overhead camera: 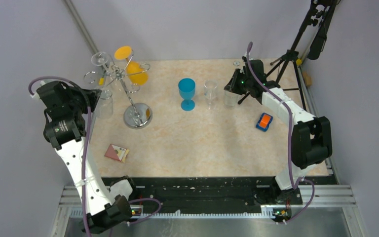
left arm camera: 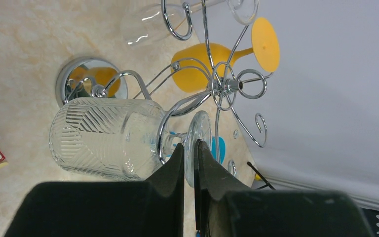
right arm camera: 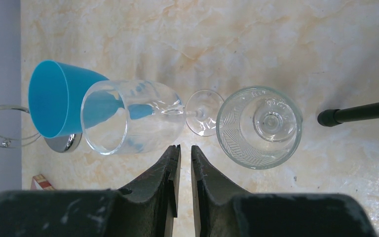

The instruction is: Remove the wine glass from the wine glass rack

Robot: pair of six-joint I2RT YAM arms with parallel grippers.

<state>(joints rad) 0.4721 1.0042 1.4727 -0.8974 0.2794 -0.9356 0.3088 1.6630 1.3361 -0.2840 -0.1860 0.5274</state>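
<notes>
The wine glass rack (overhead camera: 137,116), a chrome wire tree on a round shiny base, stands at the table's far left. A clear patterned wine glass (left arm camera: 103,138) hangs upside down from one of its loop arms. My left gripper (left arm camera: 189,148) is shut on that glass's round foot (left arm camera: 201,129), which is still beside the wire arm. In the top view the left gripper (overhead camera: 96,97) is left of the rack, at the glass (overhead camera: 105,104). My right gripper (right arm camera: 185,148) is shut and empty above the table. In the top view the right gripper (overhead camera: 233,85) is a little right of centre.
One orange glass (overhead camera: 137,73) and a clear one (overhead camera: 100,59) hang on the rack. A blue glass (overhead camera: 187,92), a clear glass (overhead camera: 210,92) and a patterned glass (right arm camera: 259,126) stand mid-table. A black tripod (overhead camera: 296,49) stands at the far right. An orange-blue item (overhead camera: 264,121) and a card (overhead camera: 116,152) lie nearer.
</notes>
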